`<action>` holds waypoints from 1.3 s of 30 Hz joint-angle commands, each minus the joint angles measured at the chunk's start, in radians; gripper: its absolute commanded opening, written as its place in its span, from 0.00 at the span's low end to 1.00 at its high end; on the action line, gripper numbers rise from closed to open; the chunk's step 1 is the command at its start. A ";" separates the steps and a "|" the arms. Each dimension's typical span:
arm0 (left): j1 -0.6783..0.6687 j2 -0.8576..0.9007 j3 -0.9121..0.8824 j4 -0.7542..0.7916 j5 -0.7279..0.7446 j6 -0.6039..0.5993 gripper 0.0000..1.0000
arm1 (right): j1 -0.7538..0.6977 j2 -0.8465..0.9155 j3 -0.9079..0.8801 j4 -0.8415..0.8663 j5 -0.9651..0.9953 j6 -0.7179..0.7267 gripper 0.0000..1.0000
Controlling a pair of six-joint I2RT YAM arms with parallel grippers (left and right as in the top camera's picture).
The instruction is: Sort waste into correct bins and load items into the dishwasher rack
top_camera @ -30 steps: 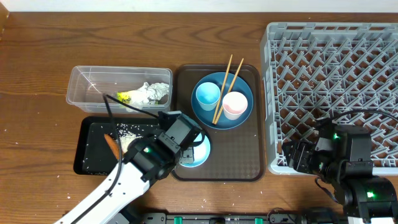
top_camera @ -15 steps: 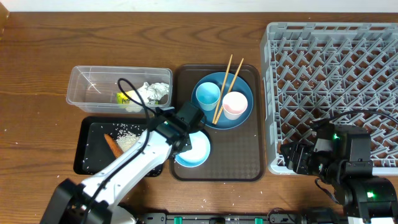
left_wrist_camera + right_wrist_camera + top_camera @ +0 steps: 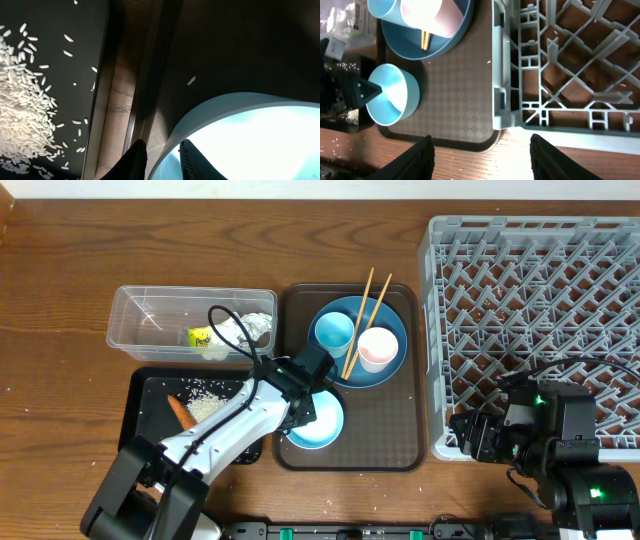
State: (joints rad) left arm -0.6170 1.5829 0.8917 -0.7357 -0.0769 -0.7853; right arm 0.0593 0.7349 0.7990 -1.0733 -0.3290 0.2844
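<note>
Wooden worktop (image 3: 60, 280) all round. At upper left the tub (image 3: 130, 330) holds tissue (image 3: 245, 327) and wrapper (image 3: 200, 337); below it the black tray (image 3: 145, 435) carries rice (image 3: 205, 395). At centre, the left end effector (image 3: 162, 150) straddles the bowl's left rim, one finger inside, one outside. I'd lift it straight, keep it level, clear the brown tray (image 3: 390, 430), then carry it right to the rack (image 3: 540, 310). At lower right, the right end effector (image 3: 481, 142) hangs open, empty.
</note>
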 commanded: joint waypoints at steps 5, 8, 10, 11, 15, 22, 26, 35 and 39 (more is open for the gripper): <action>0.003 0.005 -0.006 0.006 0.038 0.054 0.25 | -0.006 -0.002 0.003 -0.001 -0.011 -0.021 0.60; 0.003 0.005 -0.006 0.034 0.114 0.127 0.25 | -0.006 -0.002 0.003 -0.001 -0.012 -0.021 0.61; 0.003 0.005 -0.006 0.042 0.163 0.148 0.25 | -0.006 -0.002 0.003 -0.001 -0.011 -0.021 0.61; 0.003 0.005 -0.006 0.042 0.172 0.150 0.24 | -0.006 -0.002 0.003 -0.001 -0.011 -0.021 0.61; 0.003 0.005 -0.006 0.042 0.174 0.150 0.11 | -0.006 -0.002 0.003 -0.005 -0.012 -0.021 0.67; 0.003 -0.020 -0.005 0.035 0.193 0.159 0.06 | -0.006 -0.002 0.003 -0.020 -0.096 -0.036 0.80; 0.003 -0.109 0.003 0.035 0.275 0.166 0.06 | -0.006 -0.002 0.003 -0.016 -0.210 -0.039 0.87; 0.003 -0.423 0.023 0.039 0.454 0.182 0.06 | -0.006 -0.002 0.003 0.010 -0.452 -0.038 0.99; 0.003 -0.528 0.023 0.039 0.488 0.179 0.06 | -0.006 -0.002 0.003 0.034 -0.494 -0.025 0.99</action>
State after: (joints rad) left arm -0.6170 1.1057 0.8928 -0.6979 0.3550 -0.6201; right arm 0.0593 0.7349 0.7990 -1.0470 -0.7341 0.2550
